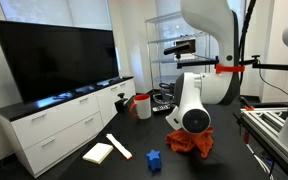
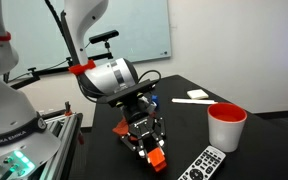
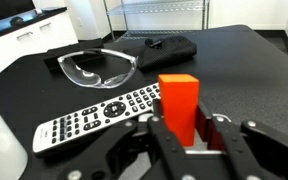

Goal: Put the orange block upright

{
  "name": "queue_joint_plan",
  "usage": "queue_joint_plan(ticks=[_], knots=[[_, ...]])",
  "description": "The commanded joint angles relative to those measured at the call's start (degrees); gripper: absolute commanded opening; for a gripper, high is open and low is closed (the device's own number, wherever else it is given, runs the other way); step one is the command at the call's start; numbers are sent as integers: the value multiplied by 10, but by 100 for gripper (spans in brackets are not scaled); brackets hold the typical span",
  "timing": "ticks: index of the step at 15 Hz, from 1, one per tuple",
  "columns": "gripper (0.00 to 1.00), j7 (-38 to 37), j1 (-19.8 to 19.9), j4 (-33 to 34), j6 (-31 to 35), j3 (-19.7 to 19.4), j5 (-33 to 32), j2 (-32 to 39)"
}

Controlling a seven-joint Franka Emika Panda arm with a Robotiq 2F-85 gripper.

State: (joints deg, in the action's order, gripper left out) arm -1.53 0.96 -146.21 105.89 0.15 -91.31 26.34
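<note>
The orange block (image 3: 178, 95) stands on end between my gripper's (image 3: 182, 132) fingers in the wrist view, its top sticking up above them. The gripper is shut on the block's lower part. In an exterior view the gripper (image 2: 147, 138) points nearly level over the black table, with the orange block (image 2: 157, 156) at its tips close to the tabletop. In an exterior view the arm hides the block and fingers, and I see only a red-orange cloth (image 1: 189, 143) under the wrist.
A remote control (image 3: 96, 118) lies just left of the block, also shown in an exterior view (image 2: 206, 163). Safety glasses (image 3: 96, 67) and a black case (image 3: 160, 45) lie beyond. A red-and-white cup (image 2: 227, 126), a white block (image 1: 97, 153) and a blue block (image 1: 154, 158) sit on the table.
</note>
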Motion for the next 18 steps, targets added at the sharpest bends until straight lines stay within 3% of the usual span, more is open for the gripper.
queue_joint_plan(ticks=[1,15,16,18], knots=[[9,7,8,3,-15,4,-4,-3],[9,1,10,1,-4,8,-3,6],[34,1,10,1,-2,9,-3,7],[34,-1,10,1,-2,10,-3,12]])
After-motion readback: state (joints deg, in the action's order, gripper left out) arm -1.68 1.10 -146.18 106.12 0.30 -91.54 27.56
